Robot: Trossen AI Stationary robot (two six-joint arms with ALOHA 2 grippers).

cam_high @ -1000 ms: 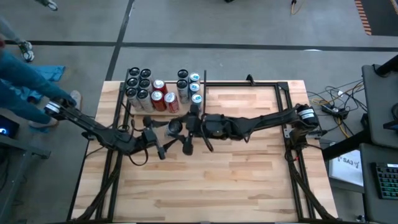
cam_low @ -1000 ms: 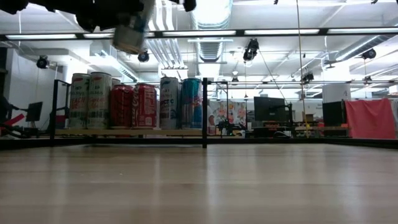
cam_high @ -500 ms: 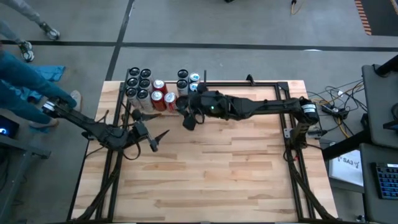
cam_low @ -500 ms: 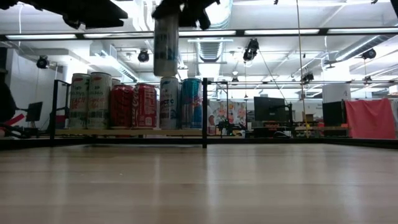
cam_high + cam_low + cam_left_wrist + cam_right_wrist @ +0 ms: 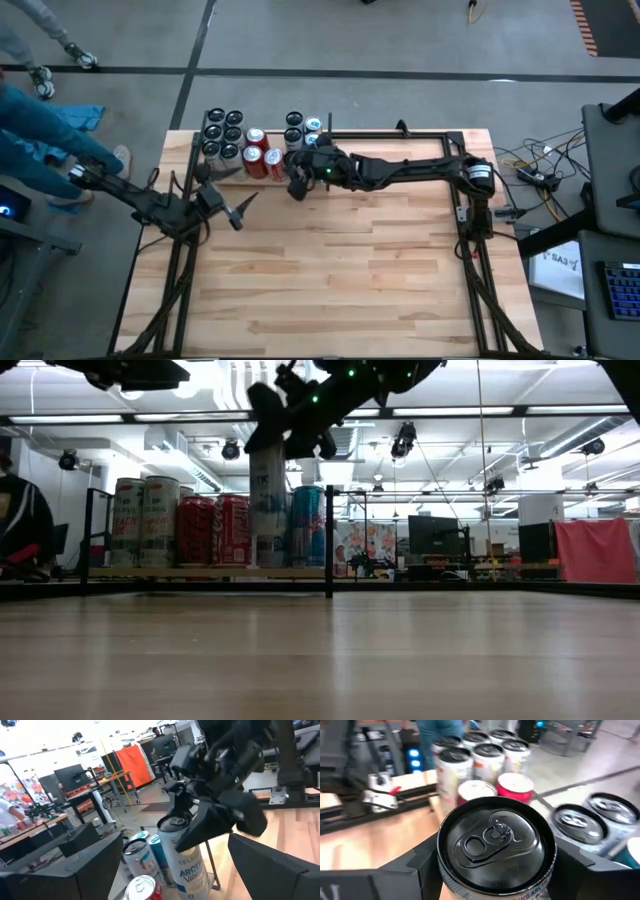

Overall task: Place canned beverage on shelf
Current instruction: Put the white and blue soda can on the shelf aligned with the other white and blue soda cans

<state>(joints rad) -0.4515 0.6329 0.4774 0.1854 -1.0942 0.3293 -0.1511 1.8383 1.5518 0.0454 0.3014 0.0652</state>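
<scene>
A white can with a black top (image 5: 495,840), lettered "ARCTIC" (image 5: 187,867), stands upright in my right gripper (image 5: 297,182), which is shut on it. It hangs at the near edge of the shelf (image 5: 232,181), a pale plywood panel with thin black rods. Several cans (image 5: 250,145) stand on that panel; in the low view the held can (image 5: 268,490) covers one of the row. My left gripper (image 5: 242,208) is open with nothing in it, over the table's left part, near the shelf's near side. My right gripper pinches the can's upper wall just under the rim (image 5: 172,834) between its two fingers (image 5: 422,862), one on each side. It reaches in nearly level from the table's right. The can is upright; it is not clear whether its bottom touches the shelf.
A bare black metal frame (image 5: 400,135) runs along the table's far and right edges. A black upright rod (image 5: 328,540) marks the shelf's right corner. A person in blue (image 5: 35,135) stands beyond the table's left edge. Bare wooden tabletop (image 5: 350,270) fills the near half.
My right gripper has carried the can from the table's middle toward the far side, up to the cans on the shelf, and has lowered it, the can coming upright. My left gripper has drawn back toward the table's left edge, still open.
</scene>
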